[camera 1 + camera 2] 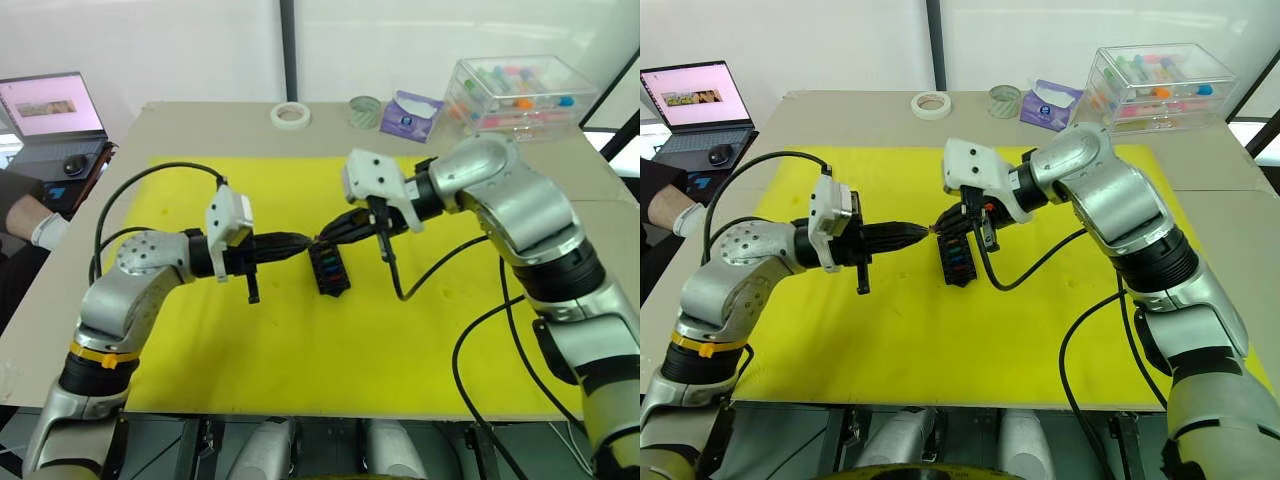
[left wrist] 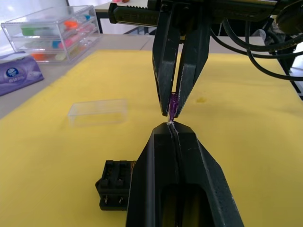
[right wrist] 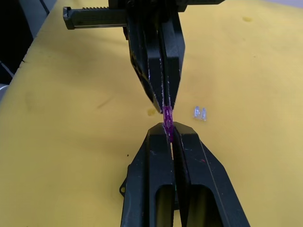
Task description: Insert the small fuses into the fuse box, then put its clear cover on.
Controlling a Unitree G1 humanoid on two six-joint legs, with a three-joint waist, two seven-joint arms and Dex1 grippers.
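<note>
Right now both grippers meet tip to tip above the yellow mat [image 1: 300, 350], over the far end of the fuse box [image 1: 329, 270]. The left gripper [image 2: 171, 126] has its fingers pressed together on the lower end of a purple fuse [image 2: 173, 105], and the right gripper [image 3: 168, 128] pinches the other end of the same piece, so the fuse is clamped from both sides and hangs in the air between them. The fuse box lies flat on the mat near its middle, just below the meeting fingertips; a few coloured fuses sit in its slots, and other slots at one end look empty in the left wrist view. The clear cover [image 2: 98, 112] rests on the mat on the right side of the box, apart from it. A small clear-grey fuse [image 3: 200, 112] lies loose on the mat near the grippers. Along the far edge of the table [image 1: 200, 130] stand a roll of tape [image 1: 290, 115], a purple tissue pack [image 1: 410, 114] and a large clear box of coloured tubes [image 1: 520, 90]. At far left a laptop [image 1: 50, 115] is open, with a person's gloved hand [image 1: 42, 230] beside it.
</note>
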